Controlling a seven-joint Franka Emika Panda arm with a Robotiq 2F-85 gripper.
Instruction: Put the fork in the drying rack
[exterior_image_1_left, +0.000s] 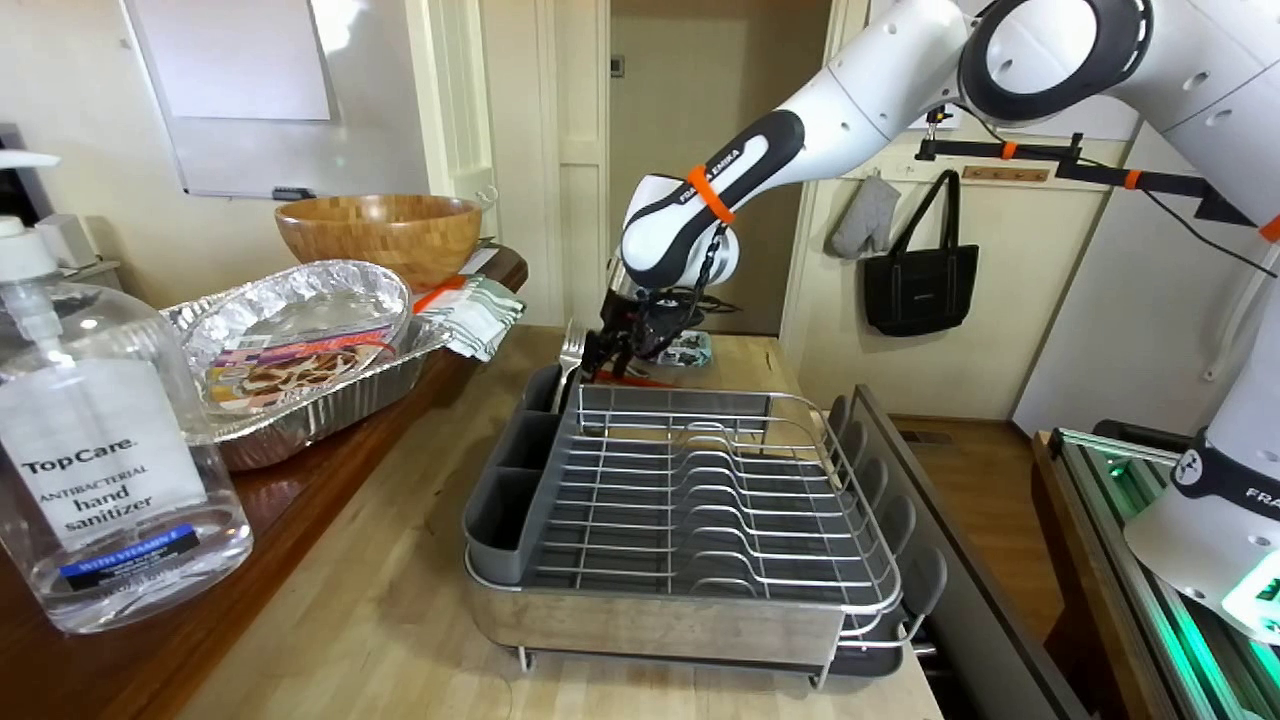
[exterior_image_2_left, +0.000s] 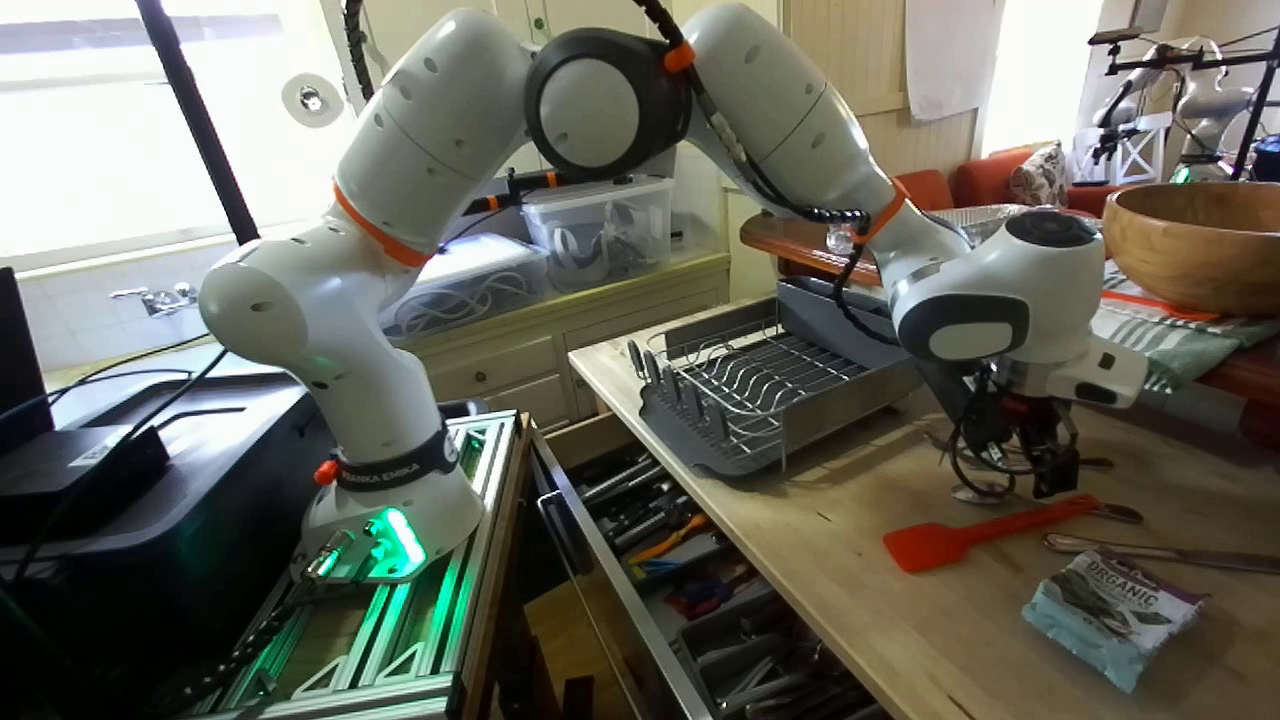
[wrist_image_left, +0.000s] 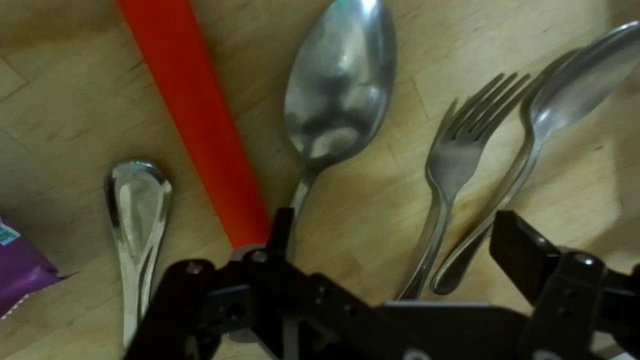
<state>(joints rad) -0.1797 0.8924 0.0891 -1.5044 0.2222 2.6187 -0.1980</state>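
In the wrist view a silvery fork (wrist_image_left: 452, 165) lies on the wooden table, tines pointing away. Its handle runs down between my open fingers and its end is hidden behind the gripper body. My gripper (wrist_image_left: 392, 220) is open and empty above the table; it also shows in the exterior views (exterior_image_1_left: 612, 350) (exterior_image_2_left: 1050, 470). The silver wire drying rack (exterior_image_1_left: 660, 625) with its grey tray base stands on the table, also in an exterior view (exterior_image_2_left: 845, 420). Another fork (exterior_image_1_left: 572, 348) stands tilted in the rack's far utensil compartment, beside my gripper in that view.
A spoon (wrist_image_left: 585, 85) lies close beside the fork. A larger spoon (wrist_image_left: 342, 85), a red spatula (wrist_image_left: 195, 120) and another utensil's handle (wrist_image_left: 135, 210) lie to the left. A snack packet (exterior_image_2_left: 1115, 610) is near the table edge, beside an open drawer (exterior_image_2_left: 640, 610).
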